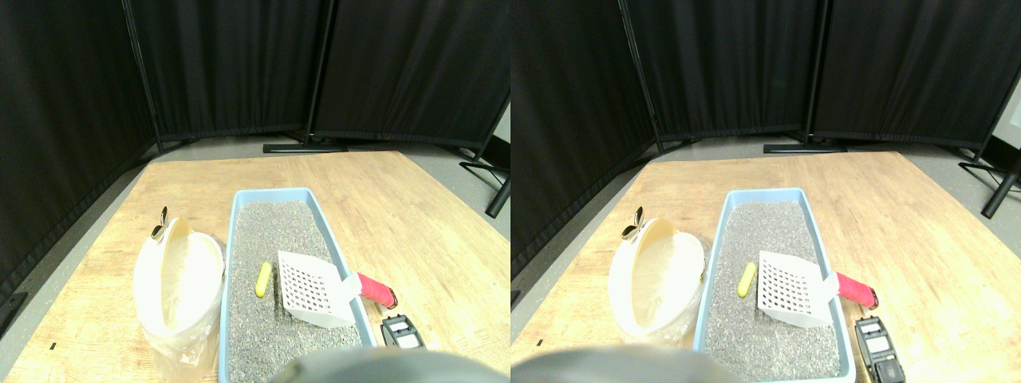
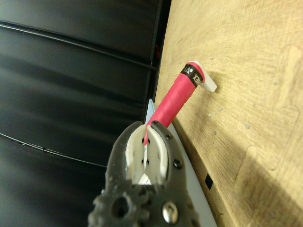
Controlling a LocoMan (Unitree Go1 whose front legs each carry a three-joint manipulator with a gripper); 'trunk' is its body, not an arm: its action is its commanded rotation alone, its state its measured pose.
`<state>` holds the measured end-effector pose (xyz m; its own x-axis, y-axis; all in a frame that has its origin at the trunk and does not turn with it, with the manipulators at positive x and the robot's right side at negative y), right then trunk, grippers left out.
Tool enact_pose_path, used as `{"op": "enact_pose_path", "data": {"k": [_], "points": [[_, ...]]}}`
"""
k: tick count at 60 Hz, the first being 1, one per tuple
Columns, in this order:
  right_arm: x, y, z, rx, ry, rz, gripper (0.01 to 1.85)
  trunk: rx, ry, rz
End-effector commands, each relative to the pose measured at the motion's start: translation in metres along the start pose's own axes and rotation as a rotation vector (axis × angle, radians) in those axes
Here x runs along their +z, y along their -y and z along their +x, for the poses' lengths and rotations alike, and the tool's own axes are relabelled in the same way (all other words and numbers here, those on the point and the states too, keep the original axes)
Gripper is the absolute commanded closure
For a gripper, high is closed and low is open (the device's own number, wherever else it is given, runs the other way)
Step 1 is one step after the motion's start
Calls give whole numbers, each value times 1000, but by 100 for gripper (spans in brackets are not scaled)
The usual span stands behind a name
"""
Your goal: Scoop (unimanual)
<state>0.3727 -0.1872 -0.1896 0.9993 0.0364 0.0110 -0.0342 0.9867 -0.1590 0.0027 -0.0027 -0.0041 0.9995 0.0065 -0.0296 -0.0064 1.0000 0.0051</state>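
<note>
Resting beside the gripper point(image 1: 399, 329), the scoop point(image 1: 315, 289) lies unheld.

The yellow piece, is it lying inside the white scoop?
No, the yellow piece lies on the grey litter, beside the white scoop.

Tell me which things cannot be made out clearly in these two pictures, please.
- Right gripper: in the stereo pair view the bottom edge cuts it; that the jaws are shut can be seen in the wrist view.
- Scoop: in the wrist view only its pink handle shows; the jaw hides the rest.
- Yellow object on the litter: too small to identify.
- White lined bin: its contents cannot be seen.
</note>
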Motion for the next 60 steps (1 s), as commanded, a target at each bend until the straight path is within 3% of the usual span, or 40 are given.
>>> {"op": "enact_pose_path", "data": {"k": [1, 25, 36, 38, 52, 60], "points": [[8, 2, 1, -8, 41, -10, 144, 7, 2, -4], [9, 7, 5, 2, 65, 22, 144, 4, 0, 1], [8, 8, 6, 6, 78, 43, 129, 6, 0, 2], [9, 9, 8, 14, 77, 77, 114, 5, 0, 2], [6, 12, 19, 51, 71, 207, 85, 6, -3, -2], [3, 13, 25, 54, 77, 226, 83, 9, -7, -5]]}}
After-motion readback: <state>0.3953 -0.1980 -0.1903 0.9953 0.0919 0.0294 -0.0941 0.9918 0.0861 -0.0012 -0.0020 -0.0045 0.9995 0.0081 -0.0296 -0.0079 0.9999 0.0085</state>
